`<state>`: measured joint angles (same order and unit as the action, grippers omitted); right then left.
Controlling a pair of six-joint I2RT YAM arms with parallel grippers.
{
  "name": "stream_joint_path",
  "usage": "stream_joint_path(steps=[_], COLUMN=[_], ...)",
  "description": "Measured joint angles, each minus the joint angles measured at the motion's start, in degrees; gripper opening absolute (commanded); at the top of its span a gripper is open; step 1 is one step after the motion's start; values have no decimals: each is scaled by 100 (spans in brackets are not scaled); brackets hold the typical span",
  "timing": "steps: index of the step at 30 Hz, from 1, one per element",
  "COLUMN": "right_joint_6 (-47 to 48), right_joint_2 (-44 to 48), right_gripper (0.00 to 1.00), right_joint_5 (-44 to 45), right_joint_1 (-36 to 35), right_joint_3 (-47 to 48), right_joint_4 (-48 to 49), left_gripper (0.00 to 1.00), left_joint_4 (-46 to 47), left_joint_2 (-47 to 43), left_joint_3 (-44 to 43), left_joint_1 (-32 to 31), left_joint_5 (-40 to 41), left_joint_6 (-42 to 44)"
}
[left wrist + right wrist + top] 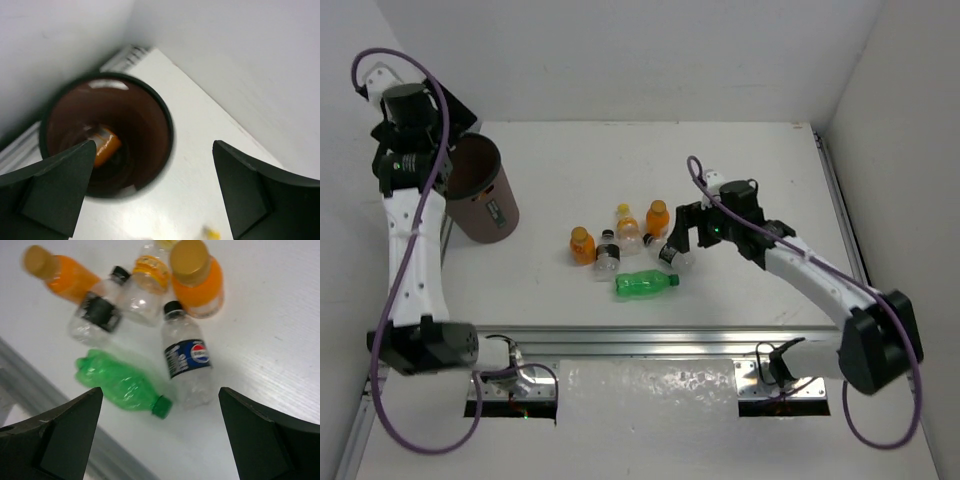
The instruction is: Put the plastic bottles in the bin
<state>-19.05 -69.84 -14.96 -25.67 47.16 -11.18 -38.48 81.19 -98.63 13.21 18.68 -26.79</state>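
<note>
The dark brown bin stands at the far left. My left gripper hangs above its rim, open and empty. In the left wrist view the gripper looks down into the bin, where an orange bottle lies at the bottom. Several bottles lie clustered mid-table: two orange ones, clear ones, a clear Pepsi bottle and a green one. My right gripper is open just above the Pepsi bottle and the green bottle.
A metal rail runs along the table's near edge, close to the green bottle. White walls enclose the table at the back and sides. The bin sits close to the left wall.
</note>
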Motion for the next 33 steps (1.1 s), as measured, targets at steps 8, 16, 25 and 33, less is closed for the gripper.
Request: stream_joint_path(steps=[8, 16, 25, 33], right_joint_6=[249, 474, 715, 730], right_joint_2=[-2277, -3528, -4015, -3434], right_gripper=[97, 82, 25, 18], right_joint_5=[793, 986, 1381, 1687], right_joint_1=[-129, -275, -455, -483], right_joint_3=[1228, 2514, 2999, 2830], right_joint_4=[367, 463, 280, 61], left_gripper=[100, 100, 100, 100], left_joint_4=[302, 551, 743, 964], left_joint_2=[-2142, -2876, -2977, -2931], left_joint_3=[1888, 3805, 4037, 4035], left_joint_1=[-1073, -1071, -1071, -1095], left_joint_5=[-728, -481, -485, -1255], left_joint_6=[321, 544, 649, 684])
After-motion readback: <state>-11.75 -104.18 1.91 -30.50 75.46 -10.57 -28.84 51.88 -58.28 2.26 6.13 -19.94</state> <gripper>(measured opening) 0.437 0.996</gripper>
